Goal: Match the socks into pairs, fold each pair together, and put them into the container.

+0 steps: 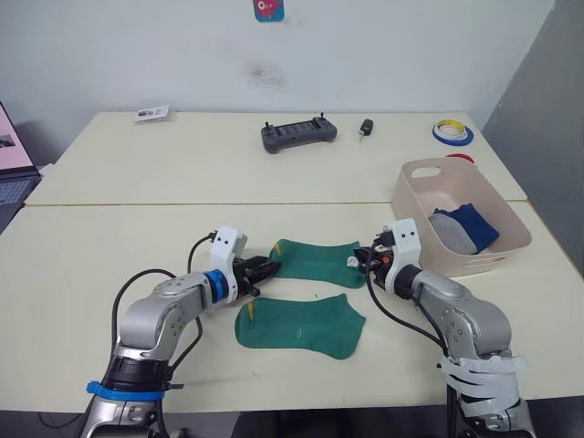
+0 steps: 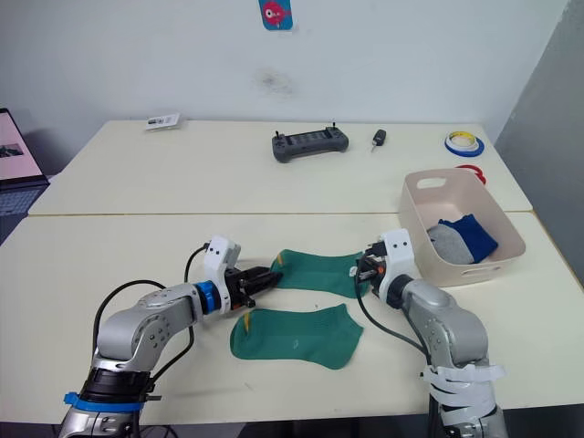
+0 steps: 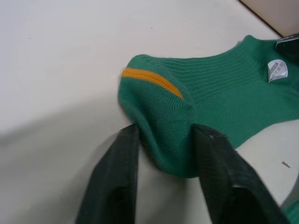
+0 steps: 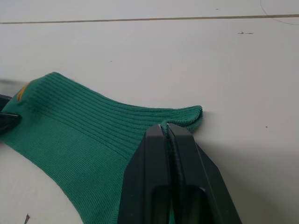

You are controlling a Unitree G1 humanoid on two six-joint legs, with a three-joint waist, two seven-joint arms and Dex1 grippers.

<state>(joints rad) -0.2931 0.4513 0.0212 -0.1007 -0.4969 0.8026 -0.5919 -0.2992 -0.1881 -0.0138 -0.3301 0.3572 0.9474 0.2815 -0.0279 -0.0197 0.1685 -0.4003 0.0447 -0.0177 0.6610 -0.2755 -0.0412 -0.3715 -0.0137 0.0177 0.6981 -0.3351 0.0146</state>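
Two green socks lie on the table. The far green sock (image 1: 319, 262) is stretched between both grippers. My left gripper (image 3: 166, 135) is closing on its toe end, where the yellow stripe (image 3: 152, 80) shows and the fabric bunches between the fingers. At the other end, my right gripper (image 4: 167, 127) is shut on the cuff, fingers pressed together. The near green sock (image 1: 299, 326) lies flat and free, just in front. The container (image 1: 408, 203) stands to the right of my right gripper, with a grey sock (image 1: 450, 231) and a blue sock (image 1: 474, 224) inside.
At the back of the table are a black controller (image 1: 298, 136), a small black object (image 1: 366, 128), a tape roll (image 1: 453, 133) and a card (image 1: 151, 113). A laptop (image 1: 14, 173) sits at the far left edge.
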